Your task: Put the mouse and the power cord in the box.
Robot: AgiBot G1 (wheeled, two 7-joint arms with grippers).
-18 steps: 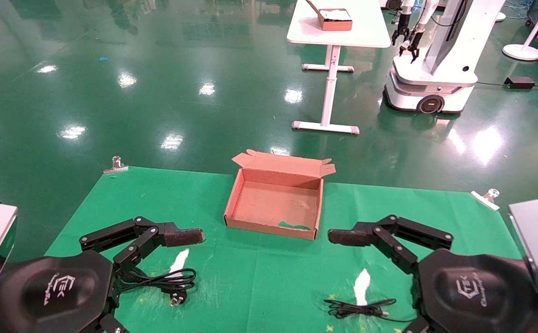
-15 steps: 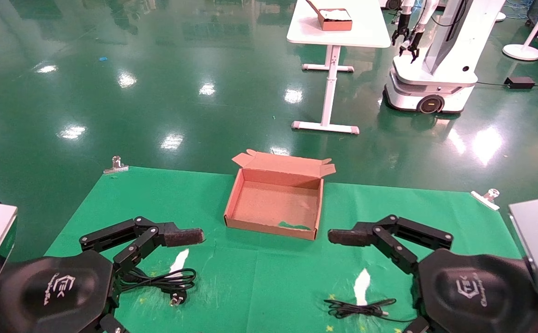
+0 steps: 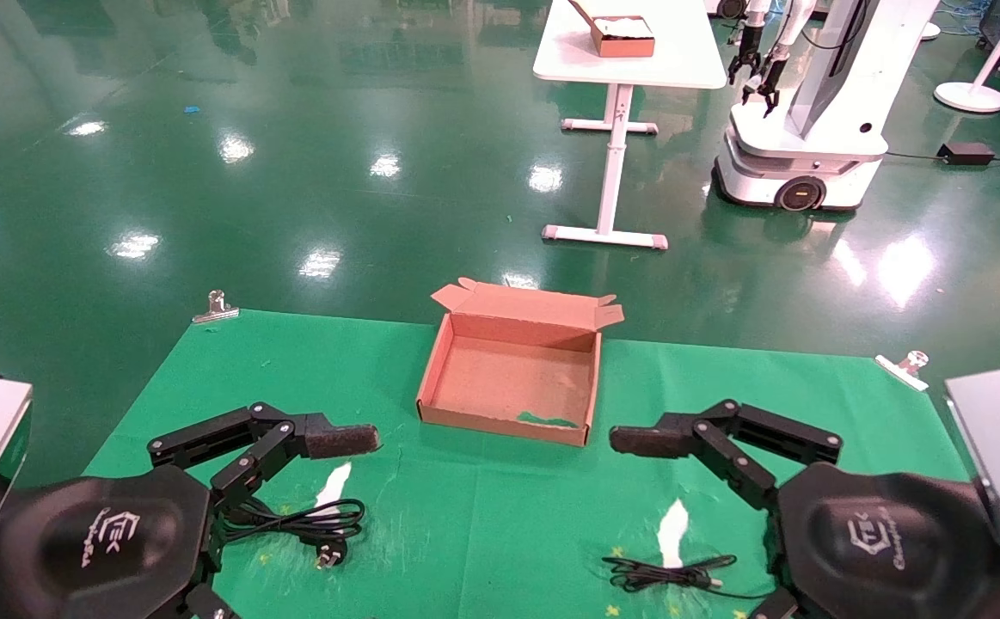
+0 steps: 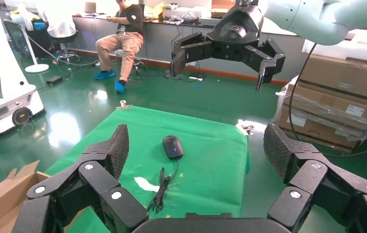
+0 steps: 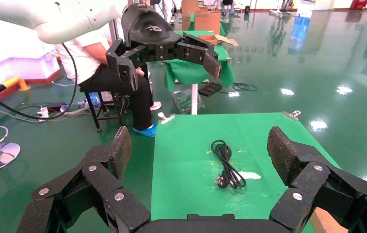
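Cardboard: 1 box (image 3: 508, 378), 1 mouse (image 4: 172, 146), 1 power cord (image 3: 310, 521)

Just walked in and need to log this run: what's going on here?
Nothing is being handled yet. Both pincers, left and right, hover open above the green table. The power cord lies under the left arm, the mouse under the right. The cardboard box between them sits open and empty.

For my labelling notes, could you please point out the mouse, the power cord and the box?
mouse (image 4: 173, 146): left wrist view, top of its black shell.
power cord (image 5: 226, 163): right wrist view, middle of the looped cable.
box (image 3: 500, 423): head view, near front wall.
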